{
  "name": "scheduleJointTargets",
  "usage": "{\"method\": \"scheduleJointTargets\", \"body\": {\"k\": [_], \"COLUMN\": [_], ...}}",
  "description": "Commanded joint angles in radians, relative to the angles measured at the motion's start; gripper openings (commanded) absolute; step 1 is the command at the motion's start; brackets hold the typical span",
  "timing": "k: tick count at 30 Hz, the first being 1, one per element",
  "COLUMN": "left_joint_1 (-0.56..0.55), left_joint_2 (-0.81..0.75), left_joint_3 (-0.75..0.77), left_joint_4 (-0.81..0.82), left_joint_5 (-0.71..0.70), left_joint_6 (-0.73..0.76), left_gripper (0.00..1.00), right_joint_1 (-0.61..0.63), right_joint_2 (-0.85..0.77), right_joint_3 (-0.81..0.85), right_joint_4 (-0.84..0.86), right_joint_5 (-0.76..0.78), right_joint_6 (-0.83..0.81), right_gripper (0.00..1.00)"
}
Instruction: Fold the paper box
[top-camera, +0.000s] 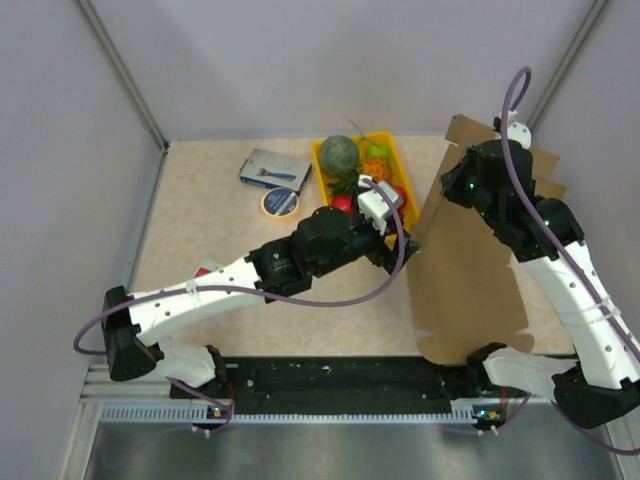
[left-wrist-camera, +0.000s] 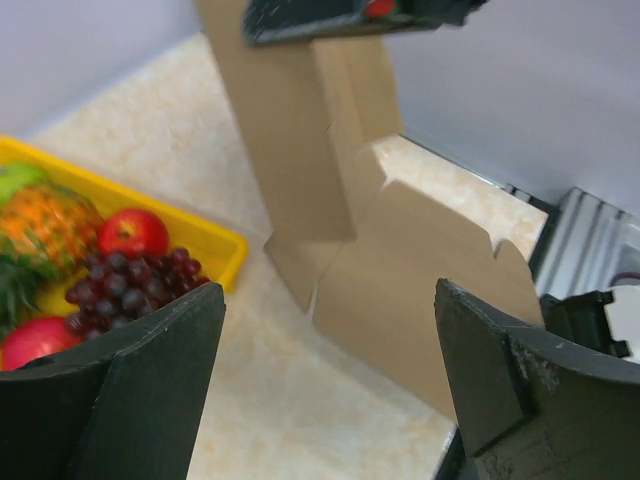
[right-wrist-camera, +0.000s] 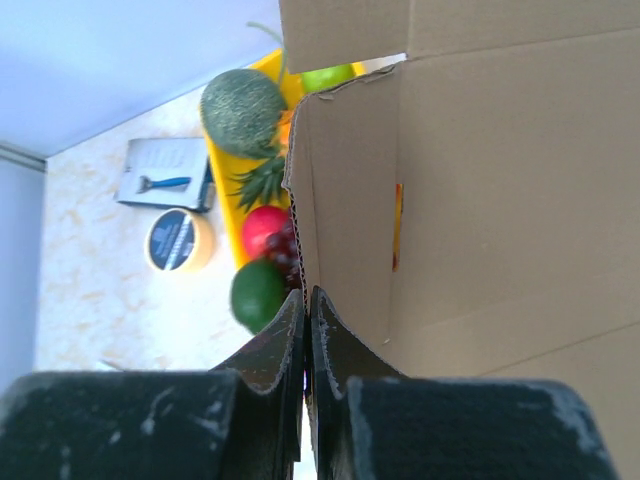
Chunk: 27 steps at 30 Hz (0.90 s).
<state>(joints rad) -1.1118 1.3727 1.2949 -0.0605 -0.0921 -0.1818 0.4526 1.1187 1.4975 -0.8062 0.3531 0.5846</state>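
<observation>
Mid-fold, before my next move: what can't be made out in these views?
Top view: part of the cardboard, hidden under the right wrist.
Right wrist view: brown cardboard box sheet, cut off by top and right edges.
Left wrist view: yellow plastic fruit tray, partly behind the left gripper.

My left arm (top-camera: 190, 300) and right arm (top-camera: 585, 300) wear white shells on the long links and black housings at the joints, each trailed by a mauve cable (top-camera: 340, 302). My left fingers (left-wrist-camera: 130, 400) and right fingers (right-wrist-camera: 265, 355) are matte black wedges, scuffed pale. Green lights (top-camera: 456, 184) dot my right wrist.
</observation>
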Motion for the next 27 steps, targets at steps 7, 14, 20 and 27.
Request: {"method": "scheduleJointTargets", "body": {"k": [7,14,20,27], "left_joint_1": [-0.092,-0.117,-0.149,-0.16], "left_joint_2": [0.115,0.19,0.218,0.223], "left_joint_3": [0.089,0.124,0.101,0.063], "left_joint_4": [0.152,0.186,0.292,0.427], "left_joint_5": [-0.319,-0.587,-0.722,-0.834], "left_joint_6": [0.3,0.379,0.513,0.602], "left_gripper": [0.85,0.61,0.54,0.19], "right_joint_1": [0.144,0.25,0.296,0.336], "right_joint_2": [0.003,0.001,0.003,-0.006], "right_joint_3": [0.013,0.006,-0.002,-0.005], "right_joint_4": [-0.042,-0.053,-0.064,-0.065], "right_joint_5": [0.15,0.23,0.277,0.274], "right_joint_6": [0.345,0.449,0.534,0.547], "right_gripper": [0.0,0.0,0.0,0.06]}}
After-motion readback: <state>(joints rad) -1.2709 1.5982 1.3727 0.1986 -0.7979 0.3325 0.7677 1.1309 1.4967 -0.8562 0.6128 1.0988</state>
